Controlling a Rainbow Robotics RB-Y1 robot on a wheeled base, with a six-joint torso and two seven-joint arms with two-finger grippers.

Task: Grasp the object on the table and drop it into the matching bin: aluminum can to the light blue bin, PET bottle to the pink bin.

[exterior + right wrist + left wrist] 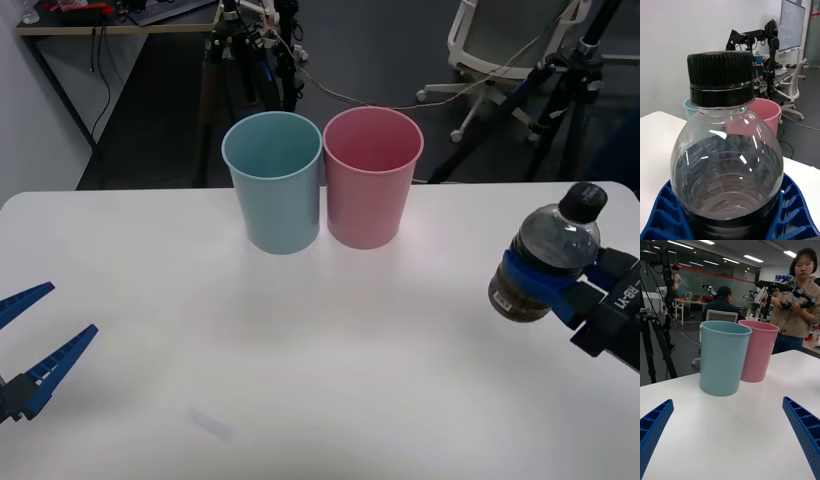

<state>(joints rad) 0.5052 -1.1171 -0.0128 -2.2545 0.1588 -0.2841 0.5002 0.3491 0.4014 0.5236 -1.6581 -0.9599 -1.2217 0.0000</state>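
Observation:
The PET bottle (pixel 548 262), clear with a black cap and dark label band, hangs tilted above the table's right side, and my right gripper (pixel 555 285) is shut on its body. In the right wrist view the bottle (pixel 728 165) sits between the blue ribbed fingers (pixel 662 213), with the pink bin (pixel 765 114) behind it. The pink bin (pixel 372 190) and the light blue bin (pixel 274 181) stand side by side at the table's far middle. My left gripper (pixel 28 338) is open above the table at the front left, and its wrist view shows the light blue bin (pixel 723 357) and the pink bin (pixel 759 351).
The white table (pixel 300 340) stretches between the arms and the bins. Behind its far edge stand tripods (pixel 240 50) and an office chair (pixel 500 50). People stand and sit in the room beyond, away from the table.

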